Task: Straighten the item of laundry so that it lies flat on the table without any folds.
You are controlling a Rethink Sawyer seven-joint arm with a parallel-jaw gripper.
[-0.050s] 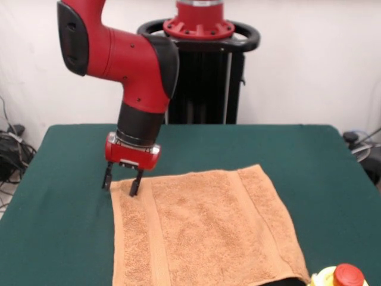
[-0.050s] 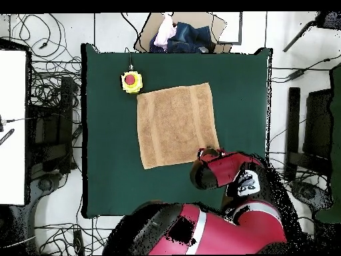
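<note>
The light orange-tan towel (image 1: pixel 202 229) (image 2: pixel 176 125) lies spread on the dark green table (image 1: pixel 286 149) (image 2: pixel 106 133), and I see no folds in it. Woven band stripes run near two of its edges. In the front view my gripper (image 1: pixel 122 182) stands open and low over the towel's far left corner. One fingertip (image 1: pixel 136 189) rests at the corner's edge, and the other is just off the cloth over the green surface. Nothing is held between them. In the overhead view the red arm (image 2: pixel 226 170) hides the fingers at the towel's lower right corner.
A yellow box with a red button (image 1: pixel 342 277) (image 2: pixel 131 81) sits on the table just beyond one towel corner. A heap of clothes (image 2: pixel 174 35) lies past the table's far edge in the overhead view. Cables (image 2: pixel 50 87) cover the floor beside the table.
</note>
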